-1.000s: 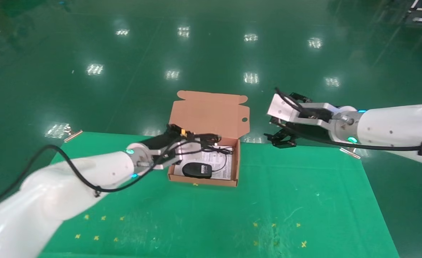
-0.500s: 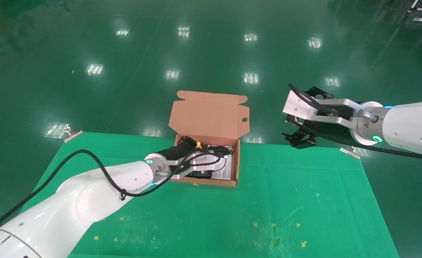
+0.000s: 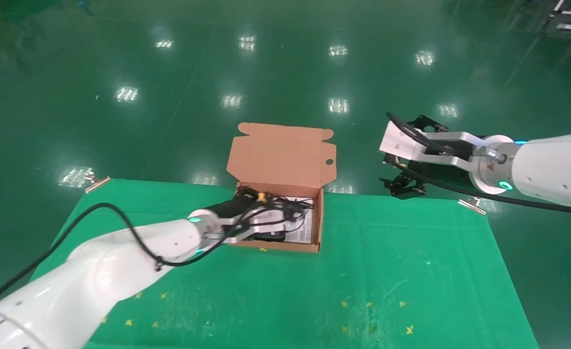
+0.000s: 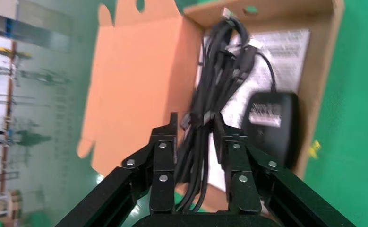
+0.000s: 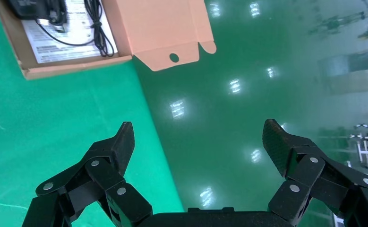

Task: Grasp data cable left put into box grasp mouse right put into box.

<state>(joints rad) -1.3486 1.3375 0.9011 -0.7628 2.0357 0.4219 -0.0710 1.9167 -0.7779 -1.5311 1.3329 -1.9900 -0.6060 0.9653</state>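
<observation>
1. Left gripper (image 4: pixel 196 137) was seen clamped on the data cable (image 4: pixel 219 80), held over the box (image 3: pixel 320 218) beside the mouse (image 4: pixel 271 127).
2. Right gripper (image 5: pixel 198 137) was spread wide and empty, well apart.
3. Release was judged best made low, so loops would settle inside the walls.

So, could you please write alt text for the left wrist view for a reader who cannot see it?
The left pincer grips a bundled black data cable between its fingers, holding it over an open cardboard box. A black mouse already lies on the white printed sheet inside the box, beside the cable, and the lid stands open.
</observation>
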